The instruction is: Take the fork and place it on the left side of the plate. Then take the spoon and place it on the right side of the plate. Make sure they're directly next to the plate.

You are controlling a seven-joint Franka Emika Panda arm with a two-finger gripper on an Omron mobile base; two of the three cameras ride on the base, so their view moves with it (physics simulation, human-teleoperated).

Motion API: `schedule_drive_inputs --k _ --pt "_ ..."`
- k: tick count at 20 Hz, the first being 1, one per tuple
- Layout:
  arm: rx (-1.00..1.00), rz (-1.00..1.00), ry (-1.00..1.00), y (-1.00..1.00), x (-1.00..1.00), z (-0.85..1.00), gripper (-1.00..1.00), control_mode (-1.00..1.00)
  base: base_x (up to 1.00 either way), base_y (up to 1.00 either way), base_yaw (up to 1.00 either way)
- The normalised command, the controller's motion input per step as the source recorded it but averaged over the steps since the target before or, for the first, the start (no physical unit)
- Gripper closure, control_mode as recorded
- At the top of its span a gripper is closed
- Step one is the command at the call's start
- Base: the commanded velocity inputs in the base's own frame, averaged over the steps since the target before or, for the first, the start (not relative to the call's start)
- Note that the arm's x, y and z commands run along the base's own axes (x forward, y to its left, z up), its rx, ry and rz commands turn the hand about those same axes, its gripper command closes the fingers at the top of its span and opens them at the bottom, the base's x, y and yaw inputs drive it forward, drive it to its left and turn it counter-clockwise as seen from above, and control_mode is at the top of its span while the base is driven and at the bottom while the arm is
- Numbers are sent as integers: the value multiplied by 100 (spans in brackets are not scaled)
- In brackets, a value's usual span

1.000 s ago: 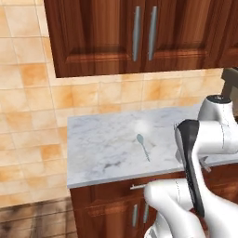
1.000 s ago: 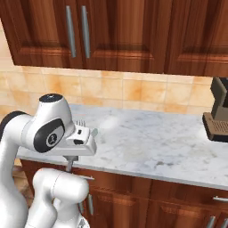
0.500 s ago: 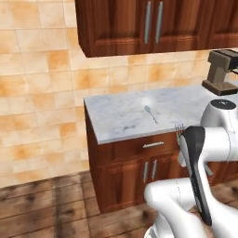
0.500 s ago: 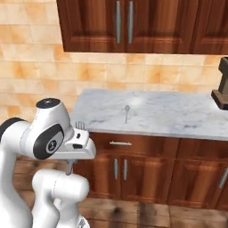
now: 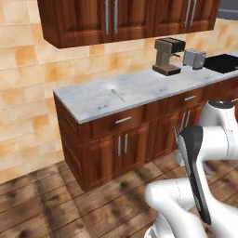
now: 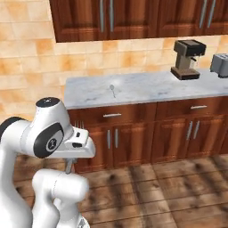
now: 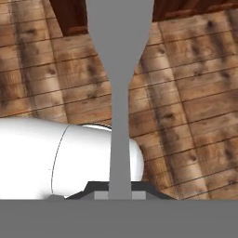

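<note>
Holding the slim grey metal fork (image 7: 120, 88) by its handle, the end effector (image 7: 120, 193) is closed on it above the wooden floor (image 7: 195, 93), tines (image 5: 178, 131) rising beside the white arm | slim pale blue-grey spoon (image 5: 117, 95) lies flat on the grey marble tabletop (image 5: 148, 83) | brown coffee machine (image 5: 168, 56) farther right on it

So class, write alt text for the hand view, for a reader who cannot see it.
A grey fork, held in the end effector, runs up the middle of the frame, its neck widening into the head toward the top. Behind it lies a wooden plank floor.
</note>
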Motion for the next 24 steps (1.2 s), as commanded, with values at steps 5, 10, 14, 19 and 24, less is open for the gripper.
schedule_drive_inputs --k 5,10,14,19,24 --pt "0 0 0 0 0 0 100 100 -91 36 -52" --pt "0 0 0 0 0 0 100 100 -93 37 -48" --pt "0 0 0 0 0 0 100 100 -100 43 -45" --pt "0 0 0 0 0 0 100 100 -100 43 -44" --pt "0 0 0 0 0 0 100 100 -100 35 -43"
